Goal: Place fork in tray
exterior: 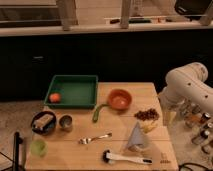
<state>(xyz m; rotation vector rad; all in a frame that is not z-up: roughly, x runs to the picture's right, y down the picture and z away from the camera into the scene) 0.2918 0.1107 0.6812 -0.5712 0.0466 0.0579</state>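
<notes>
The fork [95,138] is slim and silver and lies flat on the wooden table near the front centre, with its tines pointing left. The tray [75,80] is dark green and rectangular and sits at the table's back left, holding an orange ball [55,97]. My white arm [187,85] is folded beyond the table's right edge. The gripper [169,116] hangs well above table height beside that edge, far right of the fork and touching nothing that I can see.
An orange bowl [120,99] lies right of the tray, and a green curved utensil [98,112] lies between fork and tray. A black bowl [43,122], metal cup [66,122] and green cup [38,147] stand left. A white-handled tool [127,159], grey cone [135,137] and dark snacks [147,114] lie right.
</notes>
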